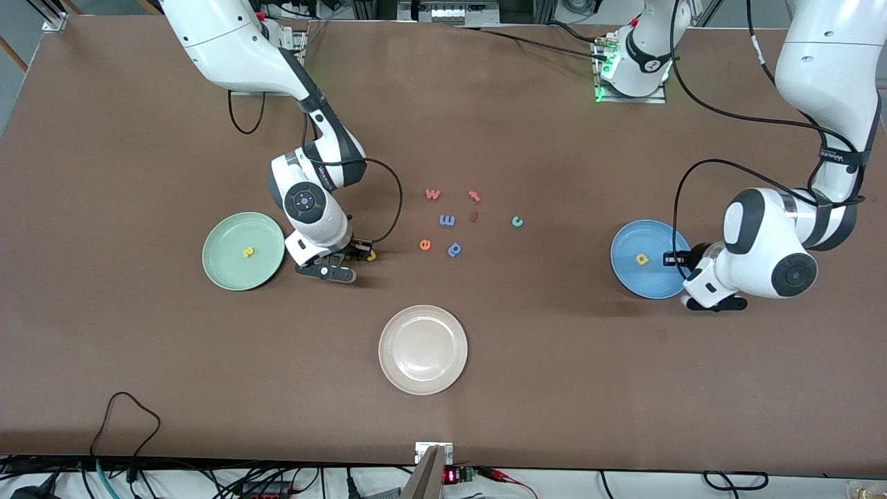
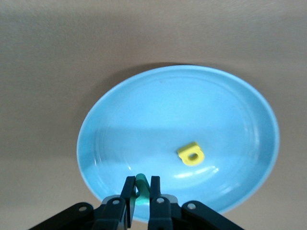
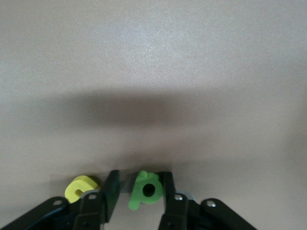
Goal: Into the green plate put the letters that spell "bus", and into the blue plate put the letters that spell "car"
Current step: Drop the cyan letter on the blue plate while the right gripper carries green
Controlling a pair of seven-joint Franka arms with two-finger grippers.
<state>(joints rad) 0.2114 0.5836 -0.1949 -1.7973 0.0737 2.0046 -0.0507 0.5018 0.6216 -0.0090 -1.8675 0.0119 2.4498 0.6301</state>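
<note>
Right tool [image 1: 350,255] is low on the counter [image 1: 554,360] just beside the green plate [image 1: 222,267], toward the middle of the counter; its fingers [image 3: 111,189] sit on either side of the green b [image 3: 145,191], pads near it with a small gap showing on one side, so the grip is not clearly closed; yellow u [image 3: 80,186] lies just beside one finger, outside the jaws; yellow s [image 1: 248,252] lies in the green plate; left tool [image 2: 142,191] hangs over the edge of the blue plate [image 2: 144,124], fingers clamped on a small teal letter [image 2: 141,188] held above the plate; yellow a [image 2: 191,154] lies in the blue plate; teal c [image 1: 517,221] lies on the counter between the two plates, near a loose group: red w [image 1: 432,194], blue m [image 1: 447,220], orange e [image 1: 425,244], blue p [image 1: 454,249], two small red letters [image 1: 474,196]; white plate [image 1: 423,350] sits nearer the front camera than that group.
</note>
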